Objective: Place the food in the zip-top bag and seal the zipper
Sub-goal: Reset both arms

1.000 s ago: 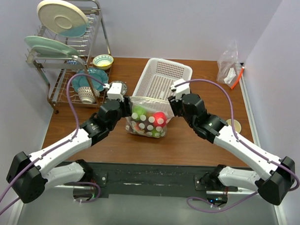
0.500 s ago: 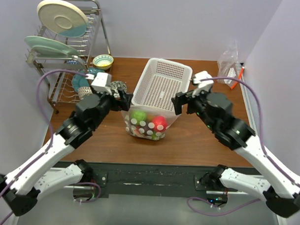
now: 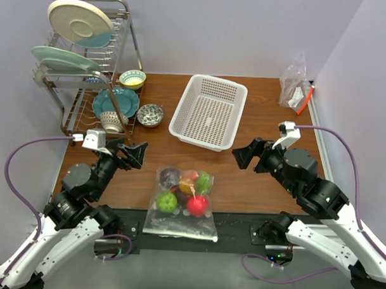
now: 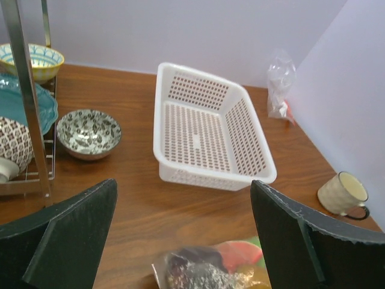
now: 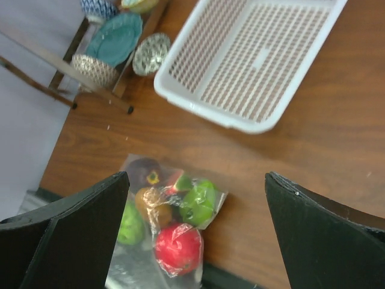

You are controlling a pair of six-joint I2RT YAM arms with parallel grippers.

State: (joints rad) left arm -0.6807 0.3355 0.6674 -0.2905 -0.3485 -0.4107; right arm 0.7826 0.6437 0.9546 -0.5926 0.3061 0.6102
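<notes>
Left end effector [image 3: 130, 154], right end effector [image 3: 250, 154] spread wide, zip-top bag [image 3: 181, 204] between

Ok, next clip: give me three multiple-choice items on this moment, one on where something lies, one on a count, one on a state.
1. Where does the zip-top bag lie?
A. inside the white basket
B. flat on the table, at its near edge
C. on the floor

2. How many green balls show through the bag?
A. one
B. two
C. five

3. How do the left pincer and the right pincer stand?
A. both open, holding nothing
B. both shut on the bag
C. one open, one shut

Answers:
1 B: the bag lies in front of the basket, apart from it, and the basket is empty.
2 B: one green ball sits at the bag's left and one at its upper right.
3 A: each wrist view shows the two fingers wide apart with nothing between them.
</notes>
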